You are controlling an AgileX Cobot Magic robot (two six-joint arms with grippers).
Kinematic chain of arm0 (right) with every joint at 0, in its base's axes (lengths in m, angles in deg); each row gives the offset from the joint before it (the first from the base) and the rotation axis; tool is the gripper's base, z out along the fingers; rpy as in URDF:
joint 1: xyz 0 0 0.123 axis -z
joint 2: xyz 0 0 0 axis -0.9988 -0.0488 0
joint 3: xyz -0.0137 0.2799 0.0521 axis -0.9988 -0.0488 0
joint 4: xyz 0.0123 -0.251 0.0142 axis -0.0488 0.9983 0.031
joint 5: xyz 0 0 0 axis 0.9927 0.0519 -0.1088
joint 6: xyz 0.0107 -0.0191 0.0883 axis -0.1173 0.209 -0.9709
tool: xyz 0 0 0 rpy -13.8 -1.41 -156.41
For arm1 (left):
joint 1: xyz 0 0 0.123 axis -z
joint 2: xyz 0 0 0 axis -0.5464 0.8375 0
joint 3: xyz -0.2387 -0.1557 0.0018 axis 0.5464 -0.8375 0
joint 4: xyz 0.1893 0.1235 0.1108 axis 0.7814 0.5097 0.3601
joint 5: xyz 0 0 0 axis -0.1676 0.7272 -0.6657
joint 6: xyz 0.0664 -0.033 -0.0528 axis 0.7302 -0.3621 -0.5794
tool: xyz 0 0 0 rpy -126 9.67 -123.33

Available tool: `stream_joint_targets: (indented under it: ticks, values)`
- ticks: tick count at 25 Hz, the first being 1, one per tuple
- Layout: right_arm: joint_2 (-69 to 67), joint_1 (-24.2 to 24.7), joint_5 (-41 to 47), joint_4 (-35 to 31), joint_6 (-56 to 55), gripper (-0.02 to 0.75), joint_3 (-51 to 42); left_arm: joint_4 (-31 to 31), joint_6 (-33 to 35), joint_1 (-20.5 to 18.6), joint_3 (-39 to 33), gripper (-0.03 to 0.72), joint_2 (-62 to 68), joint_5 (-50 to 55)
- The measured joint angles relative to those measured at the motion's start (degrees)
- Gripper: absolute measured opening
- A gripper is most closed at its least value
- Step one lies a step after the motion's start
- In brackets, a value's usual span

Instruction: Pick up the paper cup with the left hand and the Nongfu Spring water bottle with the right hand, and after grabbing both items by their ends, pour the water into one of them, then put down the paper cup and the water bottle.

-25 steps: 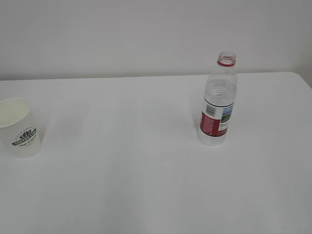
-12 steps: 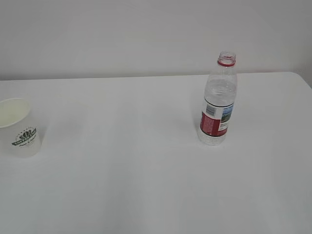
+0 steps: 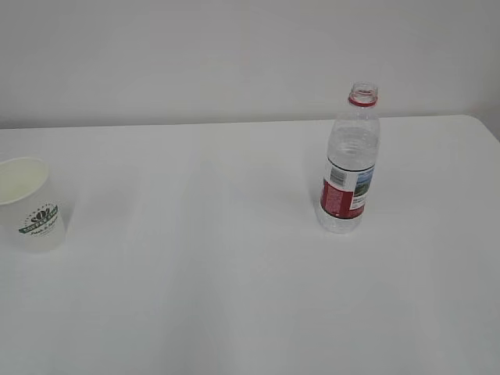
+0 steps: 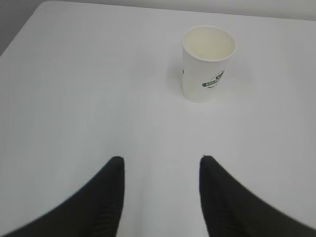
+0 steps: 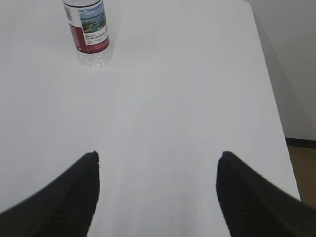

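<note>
**botguy:** Exterior view is pretty plain right now: the paper cup (image 3: 30, 205) stands upright on the white table (image 3: 195, 297) at the far left edge of the shot, green logo facing the camera. The Nongfu Spring water bottle (image 3: 349, 162) stands upright right of the middle, cap off, red neck ring showing, red-and-white label around its lower body. The two are well apart, and neither of my arms shows in that shot.

**tabletop_fan:** So what are your pincers doing?

**botguy:** My left pincer (image 4: 160, 170) hangs over bare table with its two black fingers apart, a moderate gap and nothing between them. In the left wrist view the cup sits ahead of it and a bit to the right, clear of the fingertips and not touched. Its inside looks pale, slightly yellowish; I can't tell from here whether there's any water in it.

**tabletop_fan:** And the right one?

**botguy:** My right pincer (image 5: 158, 165) is spread wide, also empty, above open table. In the right wrist view the bottle is up in the top left corner, well ahead and off to the left of the fingers, only its lower part with the landscape label in frame. The table's right edge runs down the right side of that view, with a bit of floor beyond it.
</note>
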Motion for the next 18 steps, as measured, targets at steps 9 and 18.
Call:
stream_joint_targets:
  ticks: [9,18]
  values:
    - [0.0,0.0,0.0,1.3,0.5,0.561,0.1,0.0,0.0,0.0,0.7,0.608,0.0,-2.4]
    - [-7.2,0.0,-3.0,1.7,0.5,0.559,4.6,0.1,0.0,0.0,4.1,0.593,6.6,-15.5]
